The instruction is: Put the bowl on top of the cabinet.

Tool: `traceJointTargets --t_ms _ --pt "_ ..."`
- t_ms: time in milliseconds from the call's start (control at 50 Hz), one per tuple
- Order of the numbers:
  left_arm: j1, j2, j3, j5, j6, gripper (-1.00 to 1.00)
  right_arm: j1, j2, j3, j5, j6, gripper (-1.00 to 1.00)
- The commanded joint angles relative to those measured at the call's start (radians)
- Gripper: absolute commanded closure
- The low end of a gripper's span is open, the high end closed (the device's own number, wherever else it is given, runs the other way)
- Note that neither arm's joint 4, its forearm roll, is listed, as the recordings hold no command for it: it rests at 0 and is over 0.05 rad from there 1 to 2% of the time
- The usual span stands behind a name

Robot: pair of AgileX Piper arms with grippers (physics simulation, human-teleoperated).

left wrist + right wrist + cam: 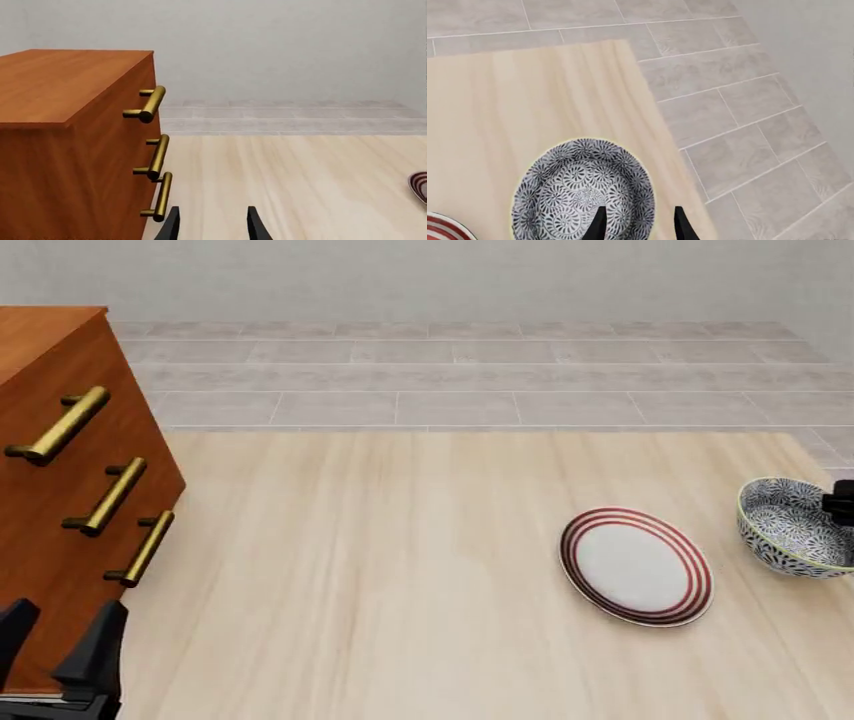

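Observation:
The bowl (795, 526), white with a dense blue floral pattern, sits on the wooden table near its right edge, beside the plate. In the right wrist view my right gripper (639, 225) stands open over the bowl's (584, 190) rim, one finger above the inside and the other outside. Whether it touches the rim I cannot tell. The reddish-brown cabinet (67, 490) with three brass handles stands at the far left. My left gripper (56, 640) is open beside the cabinet's (67, 125) front, low by the bottom handle, holding nothing.
A flat white plate with red rings (637, 565) lies just left of the bowl; its edge shows in the left wrist view (419, 186) and in the right wrist view (444, 227). The table's right edge (667, 135) runs close past the bowl, grey tiled floor beyond.

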Motion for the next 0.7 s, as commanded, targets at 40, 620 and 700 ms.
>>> traceJointTargets --t_ms 40,620,700 --pt "0.002 0.007 -0.005 -0.003 -0.005 -1.0 -0.021 0.04 -0.051 0.035 -0.026 -1.0" --pt "-0.001 0.031 -0.008 -0.018 -0.004 -1.0 -0.05 0.256 -0.105 -0.003 -0.044 -1.0" --pt "-0.003 0.03 -0.008 -0.017 -0.005 -1.0 -0.051 0.276 -0.111 -0.006 -0.04 -1.0"
